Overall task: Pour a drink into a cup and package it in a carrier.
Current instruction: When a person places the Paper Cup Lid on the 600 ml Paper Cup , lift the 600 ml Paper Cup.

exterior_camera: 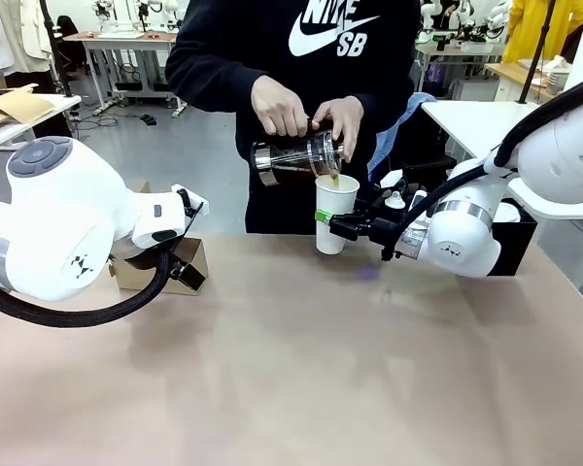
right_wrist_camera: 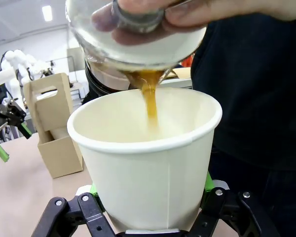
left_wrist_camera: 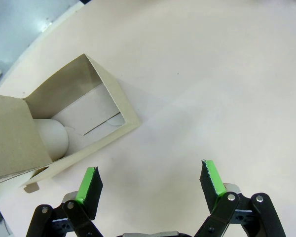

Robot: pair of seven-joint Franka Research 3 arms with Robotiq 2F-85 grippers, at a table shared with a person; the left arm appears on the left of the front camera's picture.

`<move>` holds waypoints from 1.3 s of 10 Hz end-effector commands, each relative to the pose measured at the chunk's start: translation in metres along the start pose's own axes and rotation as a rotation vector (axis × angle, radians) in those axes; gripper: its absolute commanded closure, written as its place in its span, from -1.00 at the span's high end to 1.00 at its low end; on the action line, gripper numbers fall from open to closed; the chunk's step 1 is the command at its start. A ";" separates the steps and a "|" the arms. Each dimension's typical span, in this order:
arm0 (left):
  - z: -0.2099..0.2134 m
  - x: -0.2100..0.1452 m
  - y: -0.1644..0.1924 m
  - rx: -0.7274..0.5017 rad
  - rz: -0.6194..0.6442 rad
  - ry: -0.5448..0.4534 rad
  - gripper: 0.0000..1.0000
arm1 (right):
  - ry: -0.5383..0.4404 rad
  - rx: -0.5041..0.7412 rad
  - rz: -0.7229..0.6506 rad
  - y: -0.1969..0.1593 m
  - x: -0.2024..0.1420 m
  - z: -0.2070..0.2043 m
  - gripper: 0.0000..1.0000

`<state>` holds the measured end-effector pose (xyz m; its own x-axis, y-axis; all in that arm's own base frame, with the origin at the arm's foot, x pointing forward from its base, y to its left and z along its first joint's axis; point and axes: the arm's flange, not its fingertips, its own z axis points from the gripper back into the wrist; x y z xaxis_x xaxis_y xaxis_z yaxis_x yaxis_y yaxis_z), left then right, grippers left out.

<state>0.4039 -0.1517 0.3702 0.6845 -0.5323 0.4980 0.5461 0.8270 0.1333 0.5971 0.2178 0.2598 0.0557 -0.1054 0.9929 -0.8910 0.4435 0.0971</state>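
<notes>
Meanwhile, right pincer [exterior_camera: 332,223] pinches cup [right_wrist_camera: 148,163], carafe [right_wrist_camera: 158,49] pouring drink [right_wrist_camera: 149,101] above; left pincer [left_wrist_camera: 151,173] spread, carrier [left_wrist_camera: 64,123] ahead, partly cut off.

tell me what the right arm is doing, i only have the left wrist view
Observer: The right gripper is shut on the cup, holding it upright in front of the person.
Operator: anything going into it
Observer: Yes. The person's hands tilt the carafe, and the drink streams into the cup.
Operator: is it full yet
Observer: Probably not. In the right wrist view the cup's inner wall is bare well below the rim, though the level itself is hidden.
</notes>
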 end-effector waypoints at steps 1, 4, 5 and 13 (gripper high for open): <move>0.000 0.000 0.000 -0.001 0.002 -0.001 1.00 | 0.008 -0.006 0.020 0.001 -0.001 -0.001 0.60; 0.000 0.000 0.000 -0.001 0.002 -0.001 1.00 | 0.008 -0.006 0.020 0.001 -0.001 -0.001 0.60; 0.000 0.000 0.000 -0.001 0.002 -0.001 1.00 | 0.008 -0.006 0.020 0.001 -0.001 -0.001 0.60; 0.000 0.000 0.000 -0.001 0.002 -0.001 1.00 | 0.008 -0.006 0.020 0.001 -0.001 -0.001 0.60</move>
<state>0.4039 -0.1517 0.3702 0.6845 -0.5323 0.4980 0.5461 0.8270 0.1333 0.5970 0.2176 0.2590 0.0573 -0.1040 0.9929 -0.8905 0.4443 0.0979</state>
